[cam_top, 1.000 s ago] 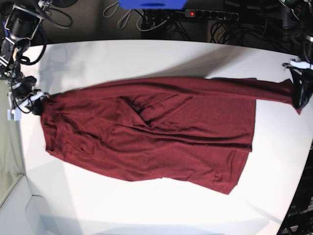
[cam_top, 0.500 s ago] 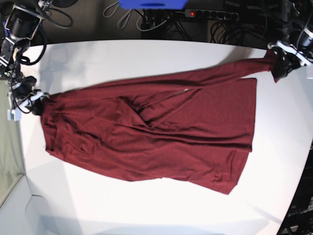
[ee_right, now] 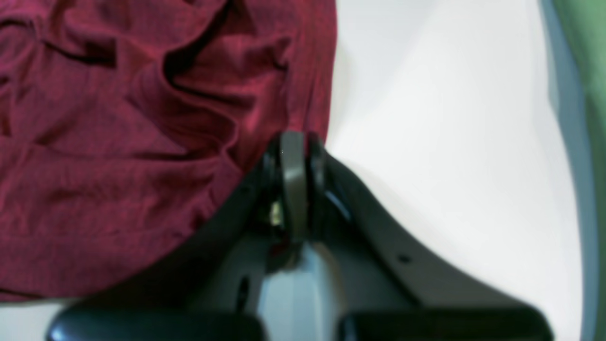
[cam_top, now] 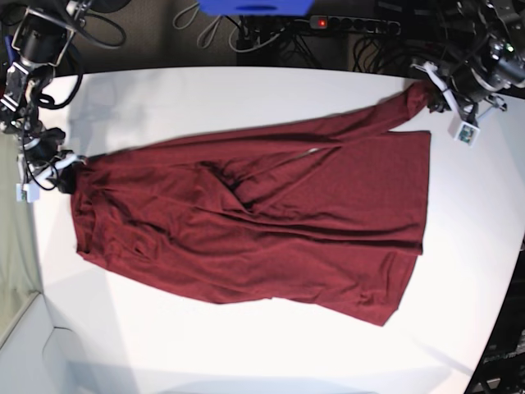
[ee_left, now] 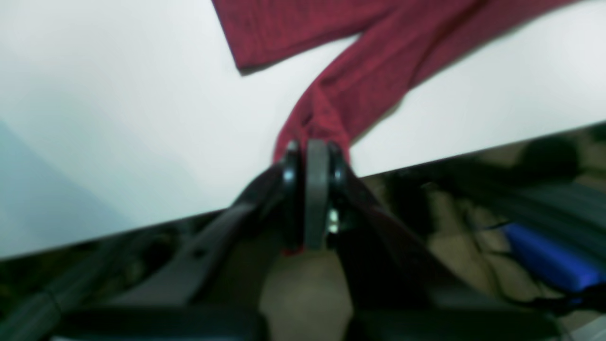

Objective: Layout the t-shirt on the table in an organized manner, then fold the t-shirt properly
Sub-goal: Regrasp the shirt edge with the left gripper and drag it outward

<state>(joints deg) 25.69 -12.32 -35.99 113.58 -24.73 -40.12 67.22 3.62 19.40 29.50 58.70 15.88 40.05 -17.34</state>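
Now the t-shirt (cam_top: 246,226) lies spread across the middle of the table (cam_top: 205,98), still creased and bunched through its centre, with one long strip of cloth drawn out and up toward the far corner. That strip is what has changed: a second ago the left gripper (cam_top: 435,92) held it out sideways near the table's side edge, level with the shirt's upper border, and since then it has swung the cloth toward the back edge, so the strip now runs as a slack, curved diagonal from the body of the shirt to the claw. The left wrist view shows this claw (ee_left: 315,147) pressed together on the gathered end of the t-shirt (ee_left: 360,71), right at the table's dark edge. The right gripper (cam_top: 61,172) has not moved; it stays pinched on the opposite end, with rumpled cloth (ee_right: 118,142) fanning away just beside its tips (ee_right: 293,142). My reading is that the layout step is unfinished, since the pull draws out one edge but the middle folds remain. Both wrist views are soft with blur, so how much cloth sits inside either pinch is unclear, and which part of the shirt each claw holds cannot be told.
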